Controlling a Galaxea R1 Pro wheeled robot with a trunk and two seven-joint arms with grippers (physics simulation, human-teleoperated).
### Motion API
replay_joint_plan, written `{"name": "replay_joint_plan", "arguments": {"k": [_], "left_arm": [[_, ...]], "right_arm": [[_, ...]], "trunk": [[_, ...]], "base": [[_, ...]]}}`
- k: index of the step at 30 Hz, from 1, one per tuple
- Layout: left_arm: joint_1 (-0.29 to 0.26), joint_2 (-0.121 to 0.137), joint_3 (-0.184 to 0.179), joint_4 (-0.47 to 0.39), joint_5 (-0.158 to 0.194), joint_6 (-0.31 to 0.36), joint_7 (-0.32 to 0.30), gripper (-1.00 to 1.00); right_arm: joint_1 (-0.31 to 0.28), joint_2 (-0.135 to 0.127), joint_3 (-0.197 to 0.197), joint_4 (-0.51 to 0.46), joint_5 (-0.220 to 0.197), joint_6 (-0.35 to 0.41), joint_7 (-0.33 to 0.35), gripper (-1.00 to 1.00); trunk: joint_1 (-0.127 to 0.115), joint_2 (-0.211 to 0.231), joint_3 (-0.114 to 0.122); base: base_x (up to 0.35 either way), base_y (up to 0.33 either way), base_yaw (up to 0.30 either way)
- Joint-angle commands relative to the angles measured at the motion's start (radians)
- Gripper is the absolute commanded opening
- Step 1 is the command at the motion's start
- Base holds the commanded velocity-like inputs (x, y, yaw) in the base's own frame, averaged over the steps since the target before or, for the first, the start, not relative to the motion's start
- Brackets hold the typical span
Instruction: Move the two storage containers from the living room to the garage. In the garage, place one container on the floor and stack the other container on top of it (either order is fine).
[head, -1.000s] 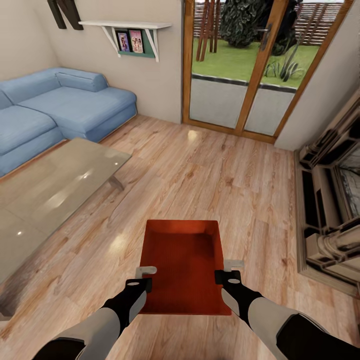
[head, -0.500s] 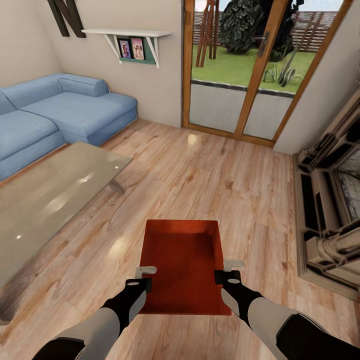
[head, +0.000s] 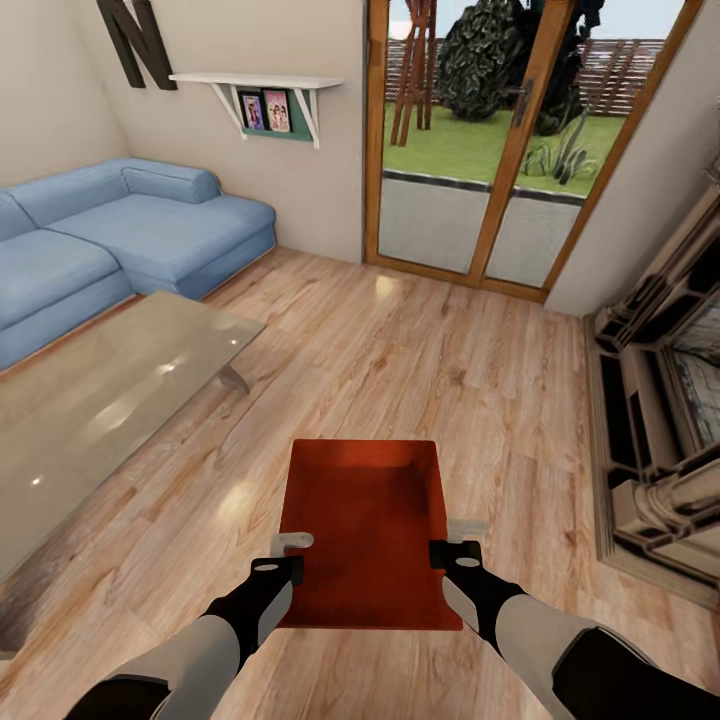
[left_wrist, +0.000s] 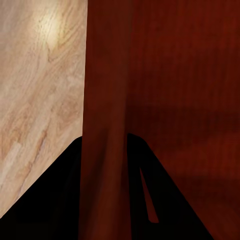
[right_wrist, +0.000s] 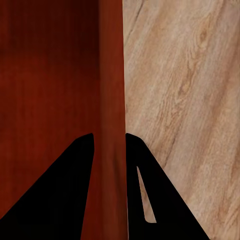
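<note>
Container (head: 365, 530), long axis apparently pointing straight ahead, is pinched by left gripper (head: 287, 556) and right gripper (head: 452, 540) on its side walls.

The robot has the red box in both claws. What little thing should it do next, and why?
Probably keep straightening up to lift the box higher. The left claw and right claw each pinch a side wall of the storage container, and the wood-plank floor means living room.

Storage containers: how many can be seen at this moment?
1. The storage container is held over the wood floor, the left claw on one side wall and the right claw on the other. The second may be outside the frames.
</note>
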Motion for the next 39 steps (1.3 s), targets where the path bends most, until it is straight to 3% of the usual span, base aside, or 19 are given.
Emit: {"name": "replay_joint_plan", "arguments": {"k": [1, 39], "left_arm": [[0.000, 0.001, 0.001, -0.003, -0.013, 0.008, 0.024, -1.00], [0.000, 0.001, 0.000, -0.002, -0.013, 0.008, 0.024, -1.00]], "right_arm": [[-0.001, -0.010, 0.002, 0.003, -0.014, -0.007, -0.007, -1.00], [-0.001, -0.008, 0.002, 0.003, -0.014, -0.007, -0.008, -1.00]], "trunk": [[0.000, -0.001, 0.000], [0.000, -0.001, 0.061]], "base": [[0.000, 0.000, 0.000], [0.000, 0.000, 0.000]]}}
